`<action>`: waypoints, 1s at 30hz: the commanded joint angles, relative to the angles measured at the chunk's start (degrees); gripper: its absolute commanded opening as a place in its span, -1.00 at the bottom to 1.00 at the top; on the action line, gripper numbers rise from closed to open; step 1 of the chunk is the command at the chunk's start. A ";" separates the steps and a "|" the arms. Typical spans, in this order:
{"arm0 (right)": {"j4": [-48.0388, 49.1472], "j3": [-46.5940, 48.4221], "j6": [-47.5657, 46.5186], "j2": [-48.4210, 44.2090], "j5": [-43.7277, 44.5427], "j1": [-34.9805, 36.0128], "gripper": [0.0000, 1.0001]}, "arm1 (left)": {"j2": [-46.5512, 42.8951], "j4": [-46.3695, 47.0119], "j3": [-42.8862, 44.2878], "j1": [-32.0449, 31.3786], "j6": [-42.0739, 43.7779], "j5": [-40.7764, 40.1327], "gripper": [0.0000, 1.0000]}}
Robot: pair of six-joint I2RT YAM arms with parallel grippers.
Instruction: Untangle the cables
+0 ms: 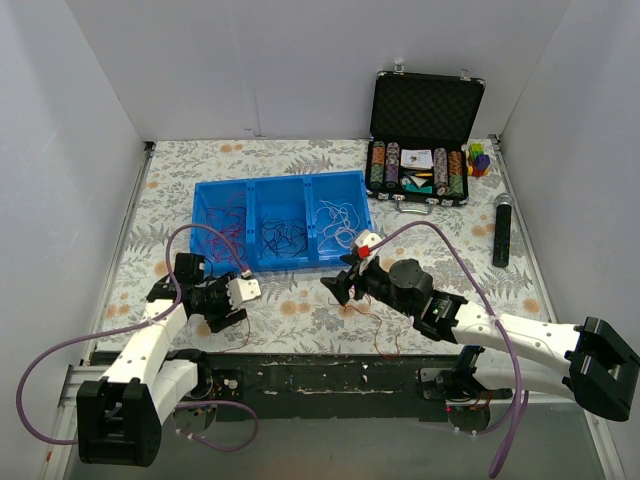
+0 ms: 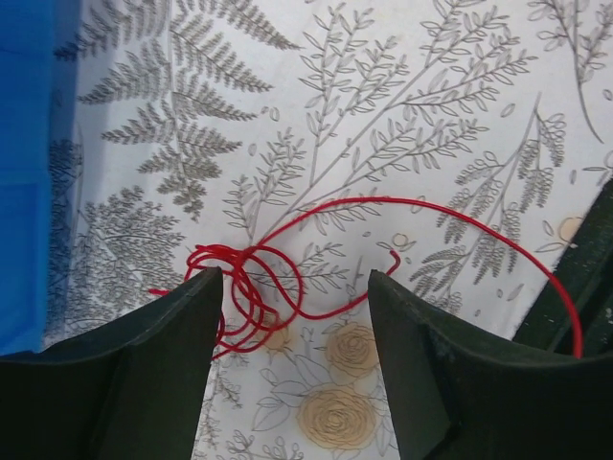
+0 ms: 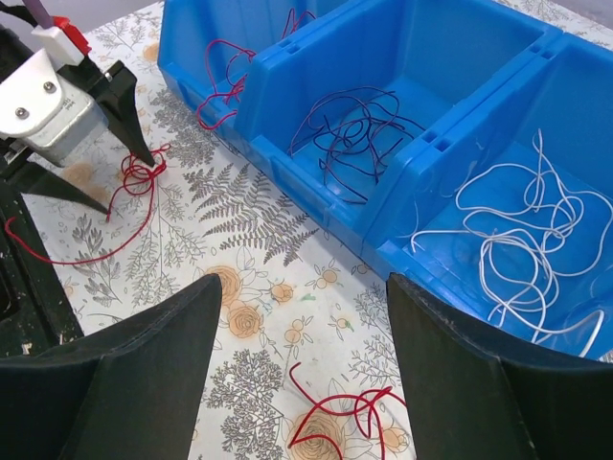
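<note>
Enclosing fern-print cloth (image 1: 300, 305): white walls (image 1: 260, 70); red cable (image 2: 239, 278) loose on cloth.

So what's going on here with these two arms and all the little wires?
It's an untangling job. A blue bin holds red wires, dark wires and white wires in separate compartments. The left gripper, open, is down at a knotted red wire on the tablecloth, gripping nothing yet. The right gripper, also open, hovers above a second red tangle near the bin.

Red cable coil (image 2: 253, 291) partly behind end effector finger (image 2: 144, 383), blue bin (image 2: 24, 192) cropped, blurred
</note>
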 commanded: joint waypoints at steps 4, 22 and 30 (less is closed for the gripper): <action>0.26 2.14 -0.14 -1.72 0.19 -0.04 0.47 | 1.59 4.89 0.08 0.08 0.74 1.44 -0.47; 0.43 0.73 1.26 -3.74 -0.69 -0.04 0.00 | -11.60 5.65 21.52 -0.01 -14.19 3.03 -1.00; 0.52 -0.50 1.70 -5.15 -0.34 -0.04 -0.07 | -11.96 33.70 18.90 -0.01 -18.34 -11.38 -1.00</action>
